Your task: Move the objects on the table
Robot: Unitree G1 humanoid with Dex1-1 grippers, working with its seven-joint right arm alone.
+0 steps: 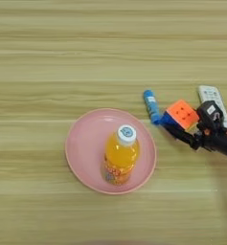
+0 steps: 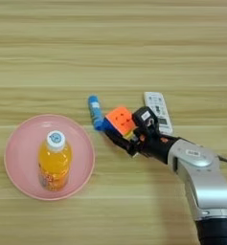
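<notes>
**Cube in my grip, plate off to the lower left**

The Rubik's cube [image 2: 120, 120] sits right of center in the frame, orange face up, and my right gripper [image 2: 126, 133] has its 2 black fingers closed around it, 1 finger running under its lower side. I judge it held, though I cannot tell whether it is lifted or resting on the table [image 2: 110, 43].

Just beside the cube's left edge lies the blue tube [image 2: 95, 113], its long axis running roughly up and down the frame, close enough that it may be touching. Just right of my gripper, toward the upper right, lies a white remote [image 2: 158, 111].

The pink plate [image 2: 17, 182] lies close by, at the lower left, with the orange-juice bottle [image 2: 54, 161] standing on it, cap pointing up. Any carry to the plate runs left and slightly down from my gripper, with the bottle filling the plate's middle.
</notes>
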